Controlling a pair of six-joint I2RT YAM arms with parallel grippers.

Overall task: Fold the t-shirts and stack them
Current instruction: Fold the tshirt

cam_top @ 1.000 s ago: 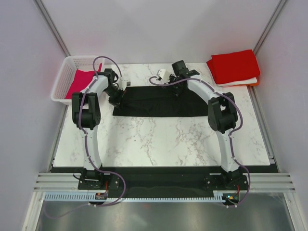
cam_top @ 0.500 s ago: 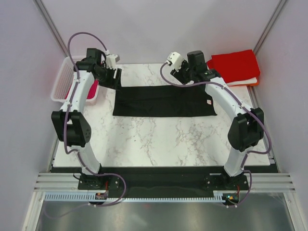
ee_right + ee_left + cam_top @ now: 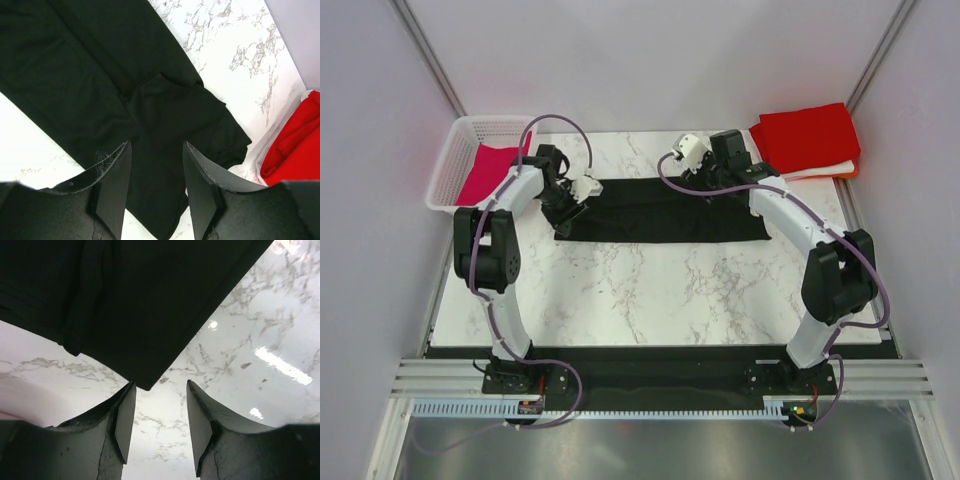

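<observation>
While the black shirt (image 3: 660, 211) lies as a long strip across the upper middle of the surface (image 3: 650, 290), a crosswise fold seems next. Left pincer (image 3: 160, 415) and right pincer (image 3: 156, 175) hang spread and empty over its ends; each must pinch a corner.

The table (image 3: 650, 290) top is polished white stone-look with grey veins, glossy enough to throw bright glints at 3 o'clock in the left wrist view. The black shirt (image 3: 660, 210) is soft matt cloth. The red shirt (image 3: 807, 138) at 1 o'clock and the magenta shirt (image 3: 485, 170) are matt cloth too. The basket (image 3: 442, 180) is white plastic lattice. The left gripper (image 3: 160, 390) and right gripper (image 3: 156, 146) have dark, matt, grainy fingers (image 3: 112, 190), the right ones with pale lint on them. The rail (image 3: 430, 380) at 7 o'clock is bare metal.
</observation>
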